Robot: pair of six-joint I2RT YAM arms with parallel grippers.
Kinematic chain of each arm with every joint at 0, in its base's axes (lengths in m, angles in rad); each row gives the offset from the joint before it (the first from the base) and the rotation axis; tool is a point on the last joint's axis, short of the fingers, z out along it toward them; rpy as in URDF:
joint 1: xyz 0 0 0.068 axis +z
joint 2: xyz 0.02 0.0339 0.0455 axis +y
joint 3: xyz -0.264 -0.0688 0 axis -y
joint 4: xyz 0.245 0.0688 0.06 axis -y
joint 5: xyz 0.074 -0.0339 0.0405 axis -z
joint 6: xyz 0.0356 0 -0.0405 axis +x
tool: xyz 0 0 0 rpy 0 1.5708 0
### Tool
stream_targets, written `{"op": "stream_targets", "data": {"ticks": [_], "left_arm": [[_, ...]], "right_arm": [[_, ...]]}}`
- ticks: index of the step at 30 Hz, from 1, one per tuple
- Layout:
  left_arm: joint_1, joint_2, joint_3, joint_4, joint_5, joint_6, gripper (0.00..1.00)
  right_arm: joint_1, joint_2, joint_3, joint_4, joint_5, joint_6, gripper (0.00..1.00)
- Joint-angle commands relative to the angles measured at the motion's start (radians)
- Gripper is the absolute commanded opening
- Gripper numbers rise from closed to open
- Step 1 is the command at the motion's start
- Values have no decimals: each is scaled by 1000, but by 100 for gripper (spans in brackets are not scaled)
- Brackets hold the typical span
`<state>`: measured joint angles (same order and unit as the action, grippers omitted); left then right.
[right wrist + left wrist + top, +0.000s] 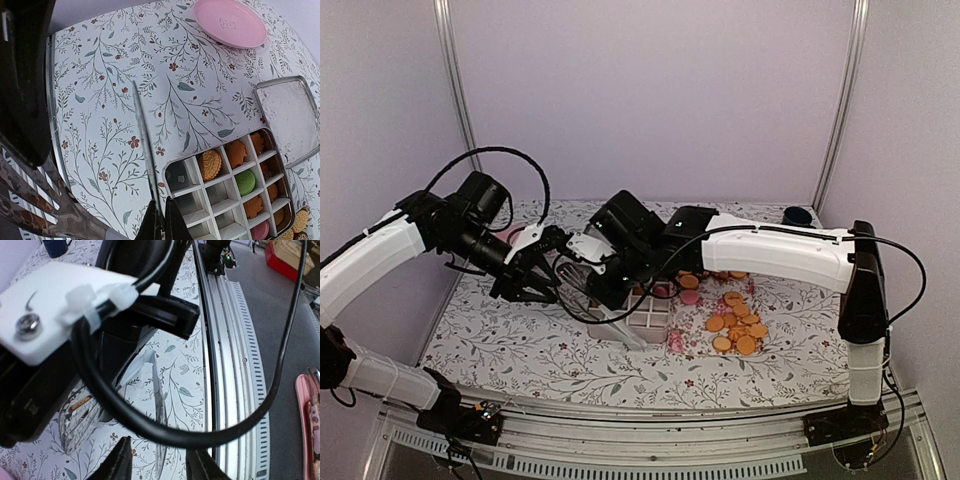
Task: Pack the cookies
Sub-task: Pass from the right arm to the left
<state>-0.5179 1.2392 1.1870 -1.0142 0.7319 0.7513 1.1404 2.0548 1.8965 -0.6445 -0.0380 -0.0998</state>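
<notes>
The cookies point(735, 325) lie in a loose orange pile right of a white divided box point(650, 318). The right wrist view shows several more cookies point(210, 165) in the box's compartments point(220, 197), orange, green and pink. My right gripper point(164, 202) is shut on the edge of a thin clear plastic sheet point(142, 130), seen edge-on just left of the box. The same clear sheet point(161, 405) runs between the fingers of my left gripper point(160, 447), which stand apart on either side of it without touching. Both grippers meet left of the box in the top view.
A clear lid with a metal rim point(290, 117) lies beside the box. A pink plate point(230, 22) sits farther back. A dark cup point(797, 215) stands at the back right. The right arm's cable point(150, 425) loops across the left wrist view, and the table's metal rail point(225, 365) is close.
</notes>
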Motion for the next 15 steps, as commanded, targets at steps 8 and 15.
{"op": "stream_targets", "data": {"ticks": [8, 15], "left_arm": [[-21, 0, -46, -15, 24, 19, 5], [-20, 16, -39, -8, 31, -7, 0]], "right_arm": [[13, 43, 93, 29, -18, 4, 0], [15, -26, 38, 98, 21, 11, 9]]}}
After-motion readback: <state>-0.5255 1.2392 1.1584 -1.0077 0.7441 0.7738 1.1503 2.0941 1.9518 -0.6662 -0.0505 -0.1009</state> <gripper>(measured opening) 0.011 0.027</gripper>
